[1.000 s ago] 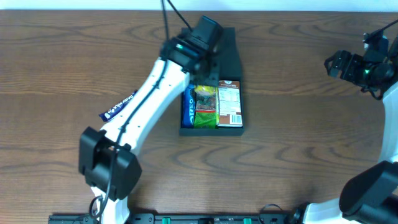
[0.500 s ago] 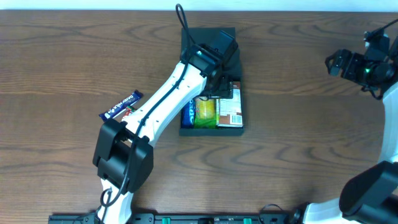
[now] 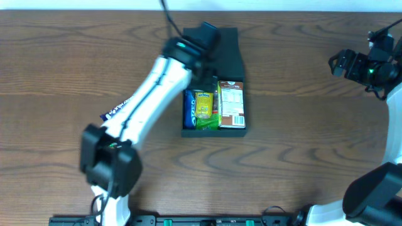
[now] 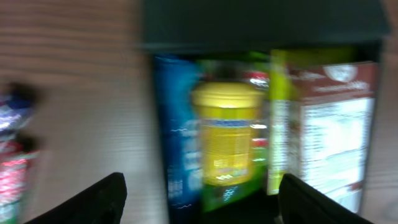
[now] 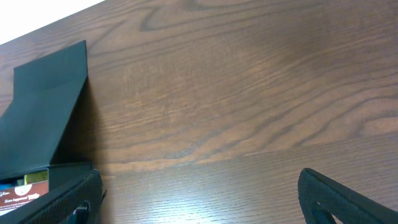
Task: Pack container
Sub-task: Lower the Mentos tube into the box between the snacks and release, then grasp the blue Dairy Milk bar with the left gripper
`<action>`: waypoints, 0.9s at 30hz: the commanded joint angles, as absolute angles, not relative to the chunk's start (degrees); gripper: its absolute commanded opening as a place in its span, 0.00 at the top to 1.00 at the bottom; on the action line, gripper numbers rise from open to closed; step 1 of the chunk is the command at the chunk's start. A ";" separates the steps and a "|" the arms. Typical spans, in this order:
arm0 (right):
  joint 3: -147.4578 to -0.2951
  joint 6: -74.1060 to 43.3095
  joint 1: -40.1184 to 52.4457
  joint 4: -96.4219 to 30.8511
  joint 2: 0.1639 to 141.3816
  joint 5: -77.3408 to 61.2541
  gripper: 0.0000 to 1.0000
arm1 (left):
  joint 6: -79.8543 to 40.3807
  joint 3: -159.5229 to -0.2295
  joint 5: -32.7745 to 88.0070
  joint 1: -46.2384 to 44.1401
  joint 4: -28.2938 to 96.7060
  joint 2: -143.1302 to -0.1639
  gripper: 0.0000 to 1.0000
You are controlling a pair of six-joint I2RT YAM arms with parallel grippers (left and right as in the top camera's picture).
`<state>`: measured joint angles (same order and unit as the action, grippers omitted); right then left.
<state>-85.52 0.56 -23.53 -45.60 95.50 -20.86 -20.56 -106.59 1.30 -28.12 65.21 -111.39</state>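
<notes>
The dark container sits mid-table, its lid standing open at the back. Inside lie a blue packet, a yellow canister on top of a green packet, and a brown-and-white box. My left gripper hovers over the container's back edge. In the blurred left wrist view my left gripper is open and empty above the yellow canister. My right gripper stays at the far right, and in its wrist view my right gripper is open over bare wood.
Two snack bars, one blue and white, one red and green, lie on the table left of the container, partly under my left arm, and show as snack bars at the left wrist view's edge. The lid appears at the right wrist view's left.
My left gripper dipped into the container, opened wide and pulled back toward the lid. The yellow canister now lies on the green packet. The right arm has not moved.
</notes>
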 commanded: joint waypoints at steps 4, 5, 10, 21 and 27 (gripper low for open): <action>-86.11 1.39 -23.16 -45.71 95.74 -21.23 0.01 | 4.23 -106.78 -1.85 -16.19 76.58 -106.50 0.12; -86.08 1.39 -23.18 -45.71 95.88 -21.26 0.01 | 5.23 -105.71 -0.47 -14.52 77.06 -106.21 0.12; -86.04 1.39 -23.18 -46.02 96.01 -21.26 0.01 | 14.70 -93.08 1.04 -5.48 69.84 -105.75 0.05; -86.04 1.37 -23.16 -46.26 96.01 -21.26 0.01 | 30.33 -75.75 1.32 2.70 48.40 -105.86 0.06; -86.04 1.37 -23.16 -46.11 96.03 -21.23 0.01 | 37.76 -74.70 8.01 2.61 40.27 -106.34 0.04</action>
